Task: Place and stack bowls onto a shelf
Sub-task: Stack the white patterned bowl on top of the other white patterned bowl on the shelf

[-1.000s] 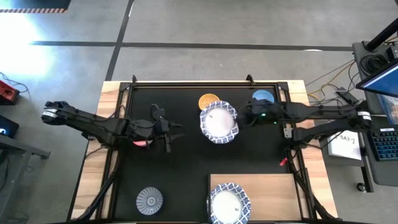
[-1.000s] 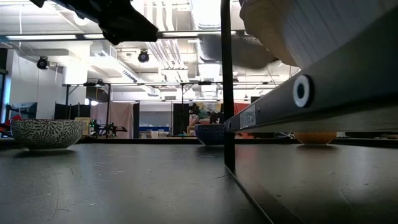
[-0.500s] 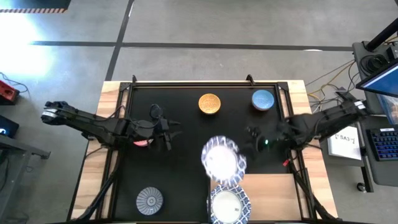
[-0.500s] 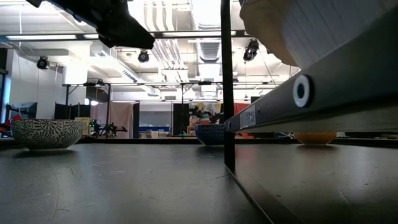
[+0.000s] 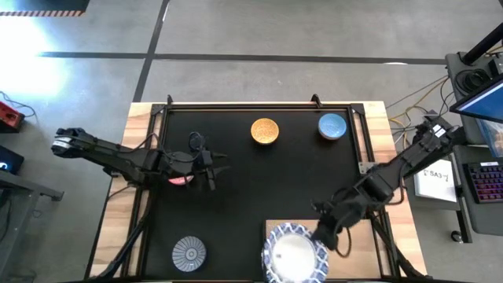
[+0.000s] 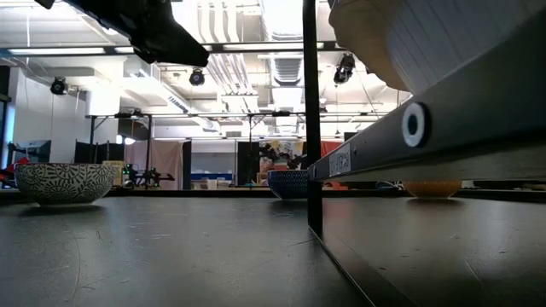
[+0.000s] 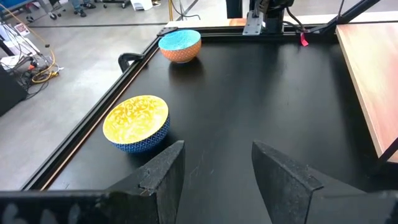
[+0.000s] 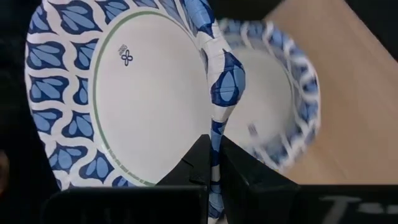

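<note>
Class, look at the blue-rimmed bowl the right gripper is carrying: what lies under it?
Beneath the held bowl, pinched at its rim by the right gripper, sits another blue-rimmed bowl on the wooden shelf. Part of that lower bowl is covered.

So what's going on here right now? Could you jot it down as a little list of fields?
Right gripper: shut on the rim of a large blue-rimmed bowl, holding it over the shelf
Already on shelf: another blue-rimmed bowl
Left gripper: open, empty, hovering above the black mat near a pink-red bowl
Small bowls on mat: orange-yellow bowl, blue bowl, grey-striped bowl
</note>
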